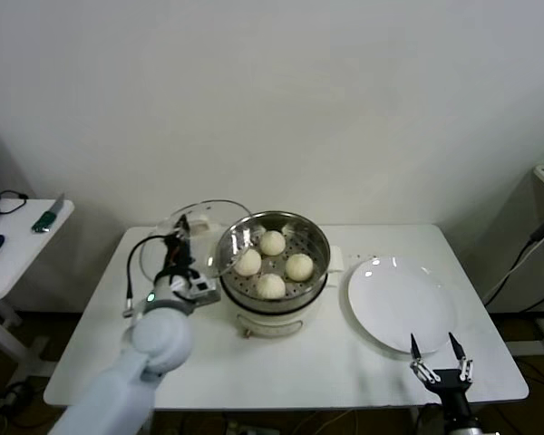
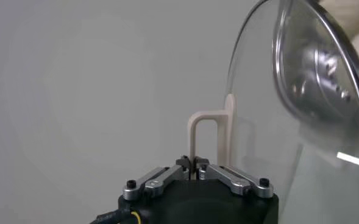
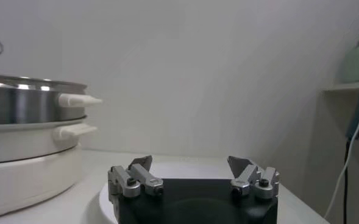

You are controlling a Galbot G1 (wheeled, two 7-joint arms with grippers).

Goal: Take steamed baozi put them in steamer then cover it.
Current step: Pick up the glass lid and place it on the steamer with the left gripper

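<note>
- Four small, round, smooth cream-white steamed baozi (image 1: 272,264) sit inside the round, shiny stainless-steel steamer (image 1: 314,237), spread over its perforated floor; they lie close together, and whether any touch cannot be told.
- The steamer rests on a white electric pot base (image 1: 274,320), near the middle of the white tabletop (image 1: 326,362); cream-white side handles project from steamer and base in the right wrist view.
- The round clear glass cover (image 1: 196,222), with a metal rim and a cream-white rectangular handle (image 2: 211,139), is tilted up on edge just to the left of the steamer, not on it.
- The left gripper (image 2: 193,168) is clamped narrowly on the cover's handle, holding the cover beside the steamer's left rim.
- The right gripper (image 1: 441,361) hovers low at the near right edge of the tabletop, its fingers spread wide and holding nothing, just beside the near rim of the flat round white plate (image 1: 401,302).
- The plate lies to the right of the steamer, apart from it.
</note>
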